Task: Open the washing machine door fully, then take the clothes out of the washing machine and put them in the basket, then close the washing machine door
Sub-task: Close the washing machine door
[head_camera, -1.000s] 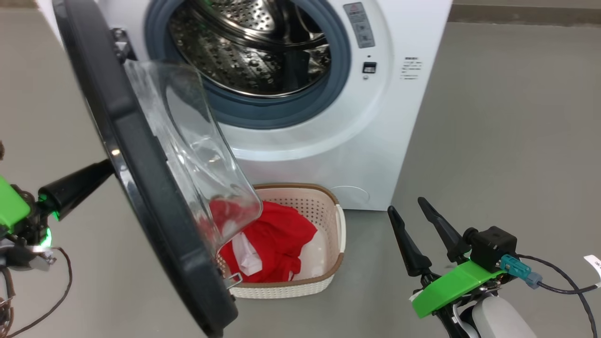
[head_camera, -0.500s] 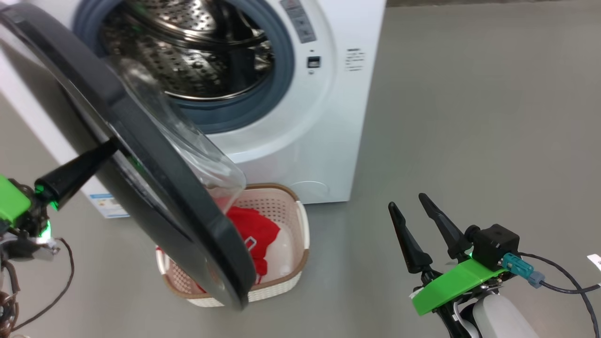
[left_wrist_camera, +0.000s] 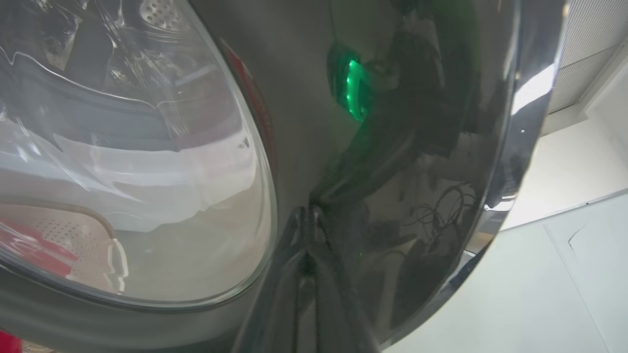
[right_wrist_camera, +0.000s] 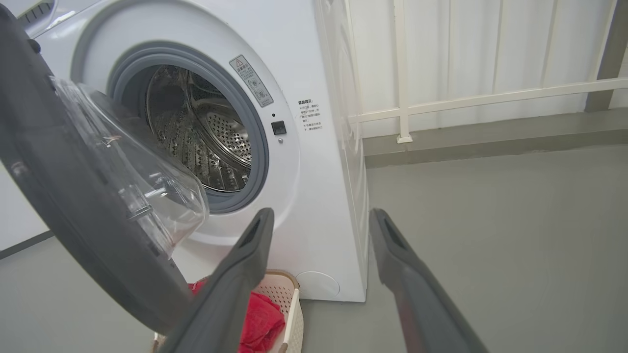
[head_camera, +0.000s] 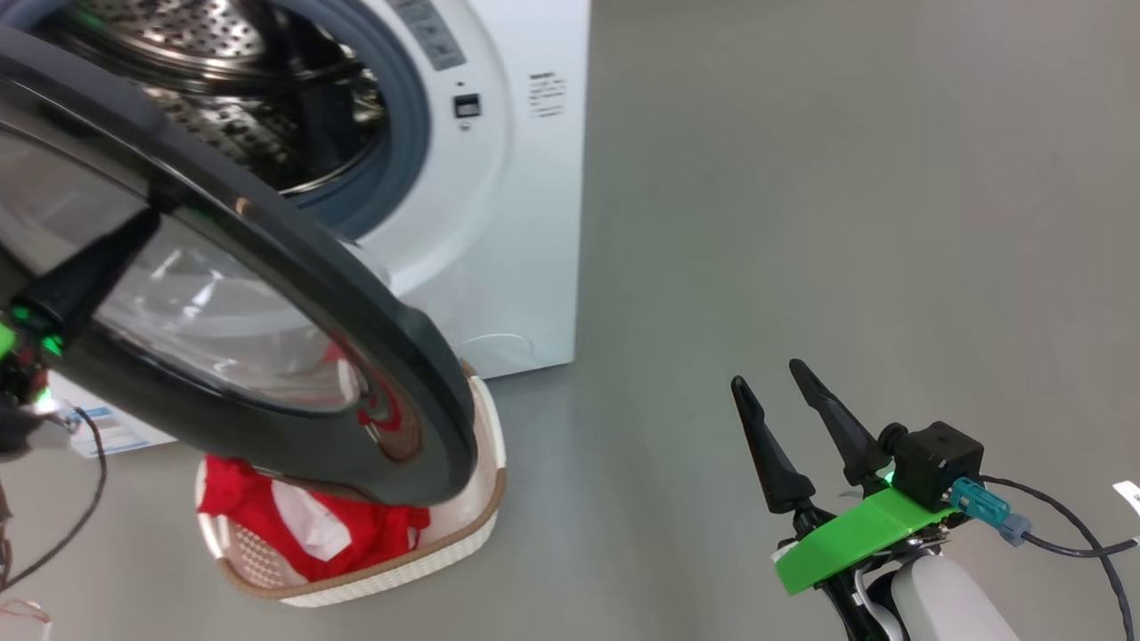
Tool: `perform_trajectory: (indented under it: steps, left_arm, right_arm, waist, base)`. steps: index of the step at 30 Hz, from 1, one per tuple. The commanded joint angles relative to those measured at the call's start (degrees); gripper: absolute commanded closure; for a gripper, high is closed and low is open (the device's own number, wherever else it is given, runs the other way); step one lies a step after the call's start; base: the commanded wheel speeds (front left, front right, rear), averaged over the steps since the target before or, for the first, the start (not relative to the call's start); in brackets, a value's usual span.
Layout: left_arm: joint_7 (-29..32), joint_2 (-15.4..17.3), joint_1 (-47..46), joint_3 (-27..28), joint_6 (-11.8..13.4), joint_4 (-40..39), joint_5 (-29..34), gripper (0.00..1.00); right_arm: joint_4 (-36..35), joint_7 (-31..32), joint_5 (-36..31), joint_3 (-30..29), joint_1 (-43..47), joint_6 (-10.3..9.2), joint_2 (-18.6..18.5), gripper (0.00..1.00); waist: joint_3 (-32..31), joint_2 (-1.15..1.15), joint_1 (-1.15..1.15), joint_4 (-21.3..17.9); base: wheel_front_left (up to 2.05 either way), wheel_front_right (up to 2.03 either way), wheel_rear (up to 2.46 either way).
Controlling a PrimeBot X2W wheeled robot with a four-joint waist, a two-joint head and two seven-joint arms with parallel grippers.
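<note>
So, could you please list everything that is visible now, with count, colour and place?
washing machine: one, white, on the floor, upper left of head view
washing machine door: one, glossy black with clear glass, partly open, over the basket
drum: one, steel, inside the opening
gasket: one, grey, around the opening
basket: one, cream with brown rim, on the floor before the machine
clothes: red with white patches, count unclear, in the basket
floor: grey
railing: one, white, beyond the machine
left end effector: one, dark, against the door's outer face
right end effector: one, dark, open, lower right
</note>
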Motion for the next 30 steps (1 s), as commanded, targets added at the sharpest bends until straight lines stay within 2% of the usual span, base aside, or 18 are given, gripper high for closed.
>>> perform_trajectory:
  steps: [1, 13, 30]
  left_arm:
    - [-0.87, 2.16, -3.42, 2.45, 0.12, -1.18, 0.88, 1.00]
    - [-4.26, 1.72, -5.70, 3.44, -1.23, 2.37, 2.33, 1.00]
    - [-4.03, 0.58, -5.71, 2.58, -3.17, 1.82, 1.94, 1.00]
  right_arm:
    - [-1.75, -0.28, -0.75, 0.91, 0.19, 0.09, 0.55, 0.00]
    - [-2.41, -0.28, -1.23, 0.44, 0.34, 0.09, 1.04, 0.00]
    - [-2.18, -0.28, -1.70, -0.07, 0.18, 0.09, 1.29, 0.00]
  waist:
    - [1.23, 0.00, 0.00, -2.15]
    - [2.00, 0.00, 0.00, -4.57]
    - [1.64, 0.00, 0.00, -1.53]
  base:
    - [0.00, 0.00, 0.00]
    - [0.00, 0.00, 0.00]
    - [0.00, 0.00, 0.00]
